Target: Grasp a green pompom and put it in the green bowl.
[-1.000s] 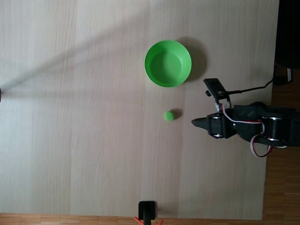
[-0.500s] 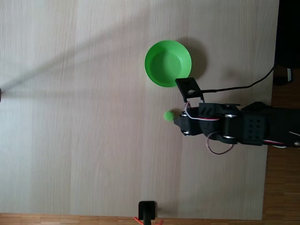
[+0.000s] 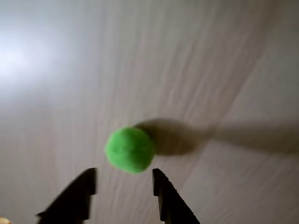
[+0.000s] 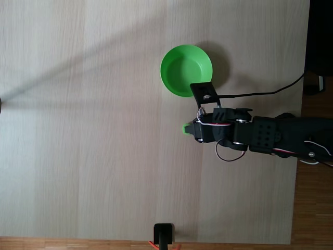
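Setting: I worked at a home or hobby desk, not a lab. Evidence: a pale wood-grain tabletop (image 4: 93,130); warm wooden plank flooring (image 4: 312,208) past its right and lower edges in the fixed view; a loose black cable (image 4: 270,95); a small black clamp (image 4: 164,234) on the table's near edge.

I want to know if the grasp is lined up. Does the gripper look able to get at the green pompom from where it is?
Probably yes. In the wrist view the gripper is open, the green pompom sits just ahead of its gap, and nothing on the table lies between them.
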You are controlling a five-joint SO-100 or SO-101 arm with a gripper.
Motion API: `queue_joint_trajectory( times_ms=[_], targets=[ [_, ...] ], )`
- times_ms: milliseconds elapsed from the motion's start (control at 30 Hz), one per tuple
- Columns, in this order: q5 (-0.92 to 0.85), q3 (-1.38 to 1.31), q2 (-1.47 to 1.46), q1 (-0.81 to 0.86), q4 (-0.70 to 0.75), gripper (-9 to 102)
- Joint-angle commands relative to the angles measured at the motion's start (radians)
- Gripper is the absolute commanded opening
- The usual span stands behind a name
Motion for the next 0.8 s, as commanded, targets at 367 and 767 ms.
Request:
queue_joint_trajectory(
  times_ms=[367,767],
  targets=[
    [-0.064,-0.054,-0.107,0.002,-0.008,22],
    [-0.064,-0.055,-0.130,0.012,-0.058,22]
  ],
)
